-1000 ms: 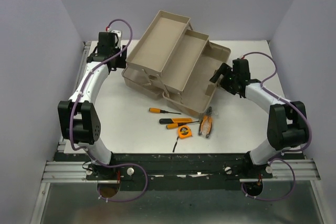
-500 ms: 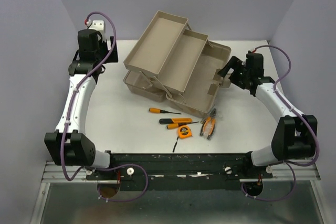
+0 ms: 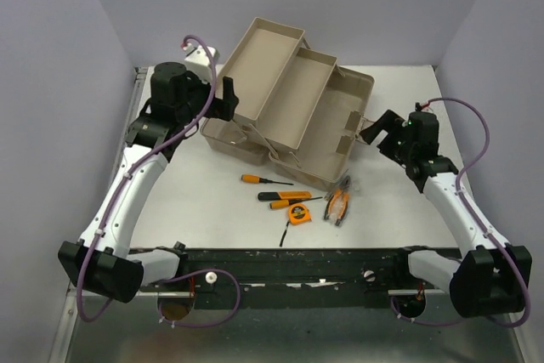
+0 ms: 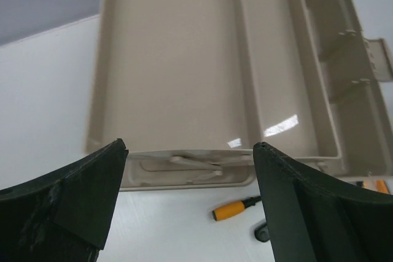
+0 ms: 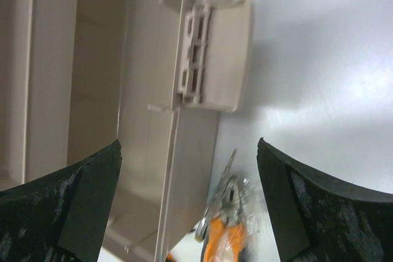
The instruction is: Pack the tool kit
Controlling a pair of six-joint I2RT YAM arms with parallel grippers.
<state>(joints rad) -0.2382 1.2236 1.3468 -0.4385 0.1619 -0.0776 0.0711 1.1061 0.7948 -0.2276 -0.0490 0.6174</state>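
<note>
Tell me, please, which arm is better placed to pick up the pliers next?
Right, probably: right fingers hang open by the latch end of the toolbox, just beyond the pliers; left fingers are at its opposite end.

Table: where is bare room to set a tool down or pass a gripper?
Bare: the table front-left, between the left arm and the screwdrivers; and front-right, between the pliers and the right arm. Crowded: the strip before the toolbox, where these lie bunched with the tape measure.

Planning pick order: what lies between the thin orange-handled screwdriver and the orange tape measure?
A thicker orange-and-black tool and another screwdriver lie between the thin orange-handled screwdriver and the orange tape measure, as the top view shows.
</note>
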